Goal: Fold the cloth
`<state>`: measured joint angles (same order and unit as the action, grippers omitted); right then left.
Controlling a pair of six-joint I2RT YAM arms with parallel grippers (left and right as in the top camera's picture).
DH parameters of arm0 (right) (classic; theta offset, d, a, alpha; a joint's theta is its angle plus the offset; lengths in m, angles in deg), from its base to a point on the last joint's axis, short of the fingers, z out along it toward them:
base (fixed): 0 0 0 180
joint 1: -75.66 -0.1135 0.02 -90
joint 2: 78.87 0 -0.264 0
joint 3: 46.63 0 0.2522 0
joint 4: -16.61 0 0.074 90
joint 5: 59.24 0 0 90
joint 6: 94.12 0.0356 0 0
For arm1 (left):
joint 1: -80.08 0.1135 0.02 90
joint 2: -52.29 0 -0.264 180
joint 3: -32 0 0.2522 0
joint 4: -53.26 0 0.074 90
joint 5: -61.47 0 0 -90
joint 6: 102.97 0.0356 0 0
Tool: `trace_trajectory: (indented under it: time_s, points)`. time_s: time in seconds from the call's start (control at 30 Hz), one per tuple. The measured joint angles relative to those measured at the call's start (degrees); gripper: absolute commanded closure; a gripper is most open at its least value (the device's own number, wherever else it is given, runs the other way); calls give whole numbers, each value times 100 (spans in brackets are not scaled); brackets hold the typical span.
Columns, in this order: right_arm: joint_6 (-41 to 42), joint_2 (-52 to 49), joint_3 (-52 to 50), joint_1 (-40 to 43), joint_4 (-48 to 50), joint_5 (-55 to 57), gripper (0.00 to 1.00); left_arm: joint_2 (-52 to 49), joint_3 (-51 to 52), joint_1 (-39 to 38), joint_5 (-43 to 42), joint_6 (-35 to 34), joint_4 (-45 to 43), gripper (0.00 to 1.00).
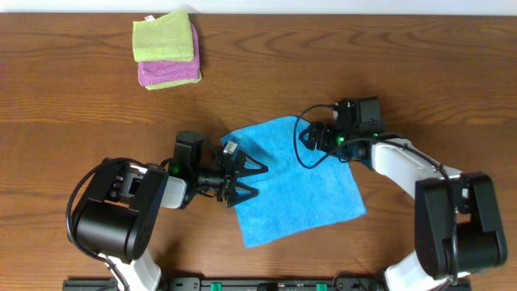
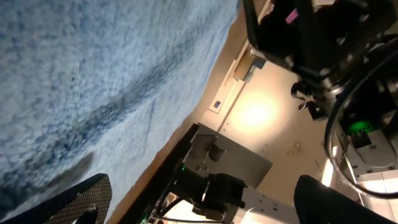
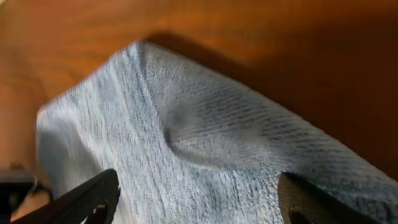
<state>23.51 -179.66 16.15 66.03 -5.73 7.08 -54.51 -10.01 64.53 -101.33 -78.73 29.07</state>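
The sky-blue cloth (image 1: 295, 182) lies spread out on the wooden table, turned slightly. My left gripper (image 1: 250, 179) hovers at its left edge, lying sideways and open, with nothing between its fingers. In the left wrist view the cloth (image 2: 81, 81) fills the upper left, and the gripper (image 2: 211, 202) shows both dark fingers spread far apart. My right gripper (image 1: 309, 139) is over the cloth's far right edge near the top corner. In the right wrist view it (image 3: 205, 199) stands open, with the fuzzy cloth (image 3: 211, 143) lying below and between the fingers.
A stack of lime-green and purple cloths (image 1: 166, 50) sits at the back left of the table (image 1: 420, 56). The right arm (image 2: 323, 43) shows in the left wrist view, across from the left gripper. Both arm bases stand at the table's front edge.
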Motion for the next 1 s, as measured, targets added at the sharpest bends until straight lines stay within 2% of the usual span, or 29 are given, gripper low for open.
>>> trace_trajectory:
  time_s: [0.23, 0.4, 0.63, 0.77, 0.9, 1.0]
  points:
    - [339, -118, -28, 2, 776, 573, 19, 4, -20, 0, 15, 4, 59, 5]
    - [514, -149, -48, 22, 997, 903, 16, 9, -66, 0, 22, 22, 195, 5]
    - [625, -153, -50, 61, 977, 765, 26, 11, -68, 0, -9, 114, 229, 5]
    - [219, -66, 39, 63, 227, 507, 25, 11, -70, 0, -33, 133, 227, 4]
    - [-629, 256, 278, 61, -1110, 415, 32, 11, -90, 2, -94, 131, 247, 5]
    - [-1167, 592, 468, 28, -1674, 544, 34, 2, -138, 2, -177, 127, 308, 5]
